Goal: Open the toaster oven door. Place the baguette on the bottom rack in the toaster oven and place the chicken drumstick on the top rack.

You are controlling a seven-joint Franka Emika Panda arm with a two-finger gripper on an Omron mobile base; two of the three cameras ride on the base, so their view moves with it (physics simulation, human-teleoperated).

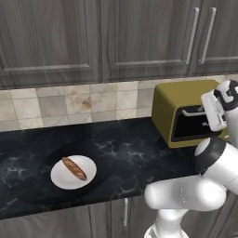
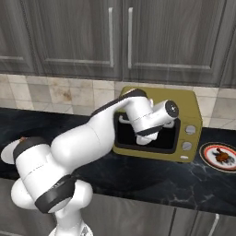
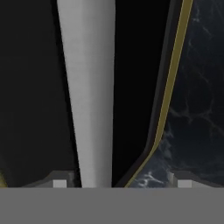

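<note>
Toaster oven [image 1: 186, 104] stands at the back of the dark marbled worktop [image 1: 130, 153], against the tiled wall, under grey cabinets. Hand [image 2: 146, 138] sits right at the oven's front, at the toaster oven door [image 2: 163, 136], near the middle of its handle.

Hand view: the silvery bar handle [image 3: 89, 96] runs lengthwise between the two finger tips [image 3: 59, 181], one tip on each side of it with gaps showing. Fingers are spread wide, straddling the bar; no squeeze on it is visible. Dark door glass lies behind the bar, the yellow frame edge [image 3: 173, 83] runs beside it, and marbled worktop shows past the frame.

Left base view: the handle [image 1: 193, 111] shows just left of the hand [image 1: 211, 122], standing off the dark window.

Baguette [image 1: 74, 168] lies on a white plate [image 1: 58, 179] on the worktop, well apart from the hand, far to the oven's left.

Chicken drumstick [image 2: 222, 156] rests on a patterned plate [image 2: 207, 154] just right of the oven, near the hand but untouched.

Whether the door is cracked open, cannot tell.
</note>
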